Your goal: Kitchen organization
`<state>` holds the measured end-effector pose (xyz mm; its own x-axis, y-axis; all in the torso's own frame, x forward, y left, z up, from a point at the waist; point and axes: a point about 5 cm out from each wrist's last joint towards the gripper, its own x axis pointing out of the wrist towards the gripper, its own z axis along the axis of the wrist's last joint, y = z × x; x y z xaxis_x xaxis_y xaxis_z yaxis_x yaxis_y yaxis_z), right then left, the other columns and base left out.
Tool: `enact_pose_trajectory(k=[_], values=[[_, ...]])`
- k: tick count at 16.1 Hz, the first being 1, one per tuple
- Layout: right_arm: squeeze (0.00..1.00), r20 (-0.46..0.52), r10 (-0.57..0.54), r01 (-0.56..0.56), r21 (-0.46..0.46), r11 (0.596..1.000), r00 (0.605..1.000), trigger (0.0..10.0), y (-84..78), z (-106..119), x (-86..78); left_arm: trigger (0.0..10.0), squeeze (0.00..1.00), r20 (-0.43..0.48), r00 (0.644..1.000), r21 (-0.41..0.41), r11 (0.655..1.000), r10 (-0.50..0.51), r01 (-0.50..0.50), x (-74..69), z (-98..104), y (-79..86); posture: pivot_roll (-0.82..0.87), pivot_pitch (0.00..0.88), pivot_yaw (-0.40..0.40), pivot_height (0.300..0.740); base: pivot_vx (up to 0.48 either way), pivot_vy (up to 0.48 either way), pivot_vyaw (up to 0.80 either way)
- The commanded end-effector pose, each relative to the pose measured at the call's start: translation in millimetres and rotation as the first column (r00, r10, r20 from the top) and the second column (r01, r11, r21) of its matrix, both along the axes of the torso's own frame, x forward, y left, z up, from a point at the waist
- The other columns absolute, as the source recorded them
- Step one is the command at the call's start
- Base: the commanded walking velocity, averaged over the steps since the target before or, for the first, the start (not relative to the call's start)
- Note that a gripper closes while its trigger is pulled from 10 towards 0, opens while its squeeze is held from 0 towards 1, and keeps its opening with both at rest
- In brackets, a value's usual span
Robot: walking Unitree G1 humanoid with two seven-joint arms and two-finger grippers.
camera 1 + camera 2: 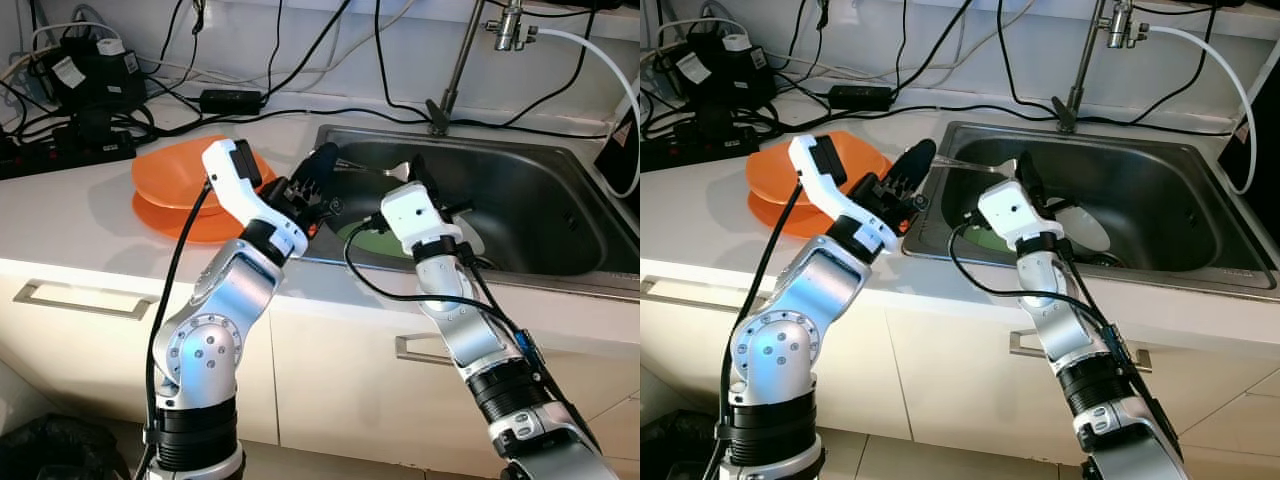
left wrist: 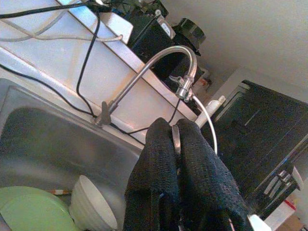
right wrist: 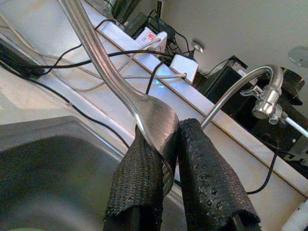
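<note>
A silver metal utensil (image 1: 365,169) hangs level over the left part of the steel sink (image 1: 530,205), held at both ends. My left gripper (image 1: 322,165) is shut on the tip of its handle (image 2: 175,137), above the sink's left rim. My right gripper (image 1: 415,172) is shut on its broad head (image 3: 154,120), further over the basin. Below them in the sink lie a green plate (image 1: 362,240) and a white bowl (image 2: 94,207).
Two stacked orange plates (image 1: 175,185) sit on the white counter left of the sink. A tall faucet (image 1: 455,70) with a white hose rises behind the basin. Power strips, adapters and black cables (image 1: 85,90) crowd the back of the counter. Drawer fronts run below.
</note>
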<state>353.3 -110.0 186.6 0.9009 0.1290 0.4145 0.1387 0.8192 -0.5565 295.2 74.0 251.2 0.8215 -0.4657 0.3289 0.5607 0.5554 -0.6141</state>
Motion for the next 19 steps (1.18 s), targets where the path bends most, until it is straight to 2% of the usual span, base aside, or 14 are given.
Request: enact_pose_trajectory(k=[1, 3, 4, 14, 15, 19], values=[[0.0, 0.017, -0.003, 0.003, 0.009, 1.0, 1.0, 0.0, -1.9, 6.9, 3.3, 10.0, 0.0, 0.008, 1.0, 0.016, 1.0, 0.002, -0.002, -1.3, 1.8, -1.3, 0.08, 0.02, -0.006, 0.74, 0.0, 0.0, 0.0], [0.0, 0.018, -0.003, 0.003, 0.009, 1.0, 1.0, 0.0, -2.0, 7.4, 3.5, 10.0, 0.0, 0.011, 1.0, 0.018, 1.0, 0.011, -0.011, -0.7, 2.2, -0.5, 0.08, 0.022, -0.008, 0.74, 0.0, 0.0, 0.0], [0.0, 0.019, -0.005, 0.005, 0.009, 1.0, 1.0, 0.0, -2.2, 7.5, 3.5, 10.0, 1.0, 0.009, 0.999, 0.036, 0.999, 0.033, -0.033, 0.9, 0.9, 0.5, 0.08, 0.022, -0.008, 0.74, 0.0, 0.0, 0.0], [0.0, 0.014, -0.009, 0.008, 0.015, 1.0, 1.0, 0.0, -4.7, 7.2, 4.0, 10.0, 1.0, -0.003, 0.998, 0.083, 0.995, 0.062, -0.062, 2.8, -3.9, 0.8, 0.08, 0.031, -0.011, 0.74, 0.0, 0.0, 0.0], [0.0, 0.013, -0.01, 0.01, 0.018, 1.0, 1.0, 0.0, -5.0, 7.5, 4.6, 10.0, 0.0, 0.003, 0.998, 0.081, 0.995, 0.055, -0.056, 2.1, -3.1, 0.3, 0.08, 0.03, -0.011, 0.74, 0.0, 0.0, 0.0], [0.0, 0.01, -0.011, 0.011, 0.018, 1.0, 1.0, 0.0, -5.1, 6.9, 4.7, 10.0, 0.0, 0.01, 0.999, 0.082, 0.996, 0.047, -0.048, 1.6, -2.6, -0.5, 0.08, 0.029, -0.01, 0.74, 0.0, 0.0, 0.0]])
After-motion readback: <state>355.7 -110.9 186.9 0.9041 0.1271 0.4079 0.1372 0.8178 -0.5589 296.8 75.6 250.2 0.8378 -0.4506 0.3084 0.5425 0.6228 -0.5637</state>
